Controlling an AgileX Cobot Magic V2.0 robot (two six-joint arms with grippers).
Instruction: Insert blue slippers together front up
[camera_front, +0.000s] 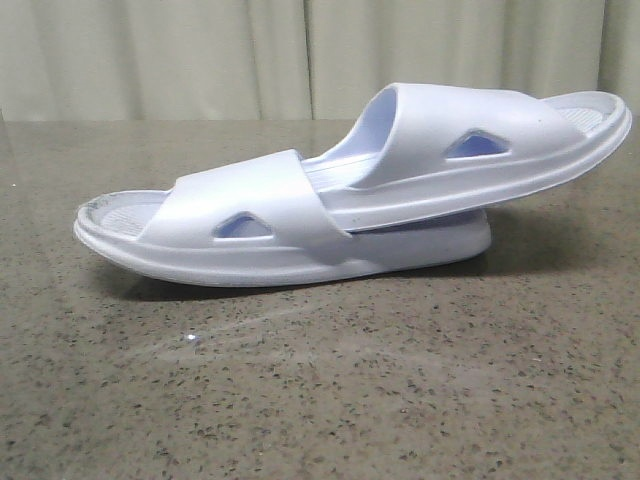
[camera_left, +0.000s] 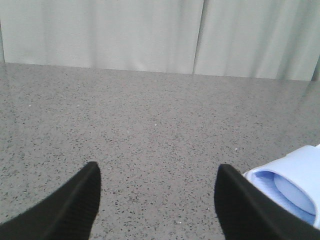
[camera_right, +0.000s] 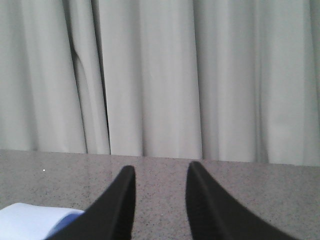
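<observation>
The left gripper (camera_left: 157, 200) is being held wide open, with nothing between its two black fingers (camera_left: 75, 205). Only grey table (camera_left: 150, 120) is being seen in the gap. A bit of pale blue slipper (camera_left: 290, 182) is being shown just beside one finger, but it is not being touched. The right gripper (camera_right: 159, 205) is being held open too, with a smaller gap, and nothing is being pinched there. A corner of slipper (camera_right: 35, 220) is being seen near it, low at the edge.

In the front view, the blue slippers (camera_front: 340, 200) are being seen alone on the speckled table (camera_front: 320, 400), with no gripper on them. The heel of one slipper (camera_front: 470, 150) is being tucked under the strap of the other slipper (camera_front: 220, 240), so the two are being kept together as one. The top one is being tipped up at its toe, because it is being propped on the lower one. The job is probably being finished, which would be why both grippers are being kept off. White curtains (camera_front: 300, 60) are being seen behind.
</observation>
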